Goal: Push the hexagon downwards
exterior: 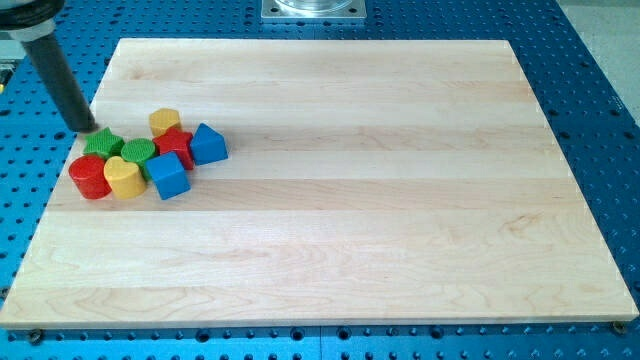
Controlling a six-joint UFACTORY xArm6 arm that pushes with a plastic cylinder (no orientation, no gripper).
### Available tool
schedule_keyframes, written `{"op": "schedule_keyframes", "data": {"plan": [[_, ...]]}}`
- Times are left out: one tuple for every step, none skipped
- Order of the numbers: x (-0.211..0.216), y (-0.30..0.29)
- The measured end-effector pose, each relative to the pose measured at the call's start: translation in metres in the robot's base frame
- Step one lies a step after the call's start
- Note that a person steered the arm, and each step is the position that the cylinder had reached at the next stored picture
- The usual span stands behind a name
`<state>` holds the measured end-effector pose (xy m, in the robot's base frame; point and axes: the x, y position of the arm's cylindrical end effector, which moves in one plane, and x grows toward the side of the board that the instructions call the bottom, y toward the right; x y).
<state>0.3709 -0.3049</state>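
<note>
My tip rests at the board's left edge, just above and left of a green star and apart from it by a small gap. A tight cluster of blocks lies to its right. A yellow block that looks like a hexagon is at the cluster's top. Below it sit a red star, a green rounded block, whose shape I cannot make out, and a blue triangular block. A red cylinder, a yellow heart and a blue cube form the bottom row.
The wooden board lies on a blue perforated table. A metal mount stands at the view's top edge.
</note>
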Motion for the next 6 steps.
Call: {"op": "schedule_keyframes", "data": {"plan": [[0.002,0.019],[-0.044,0.101],[-0.035,0.130],[-0.015,0.107],[0.003,0.092],[-0.008,0.089]]}}
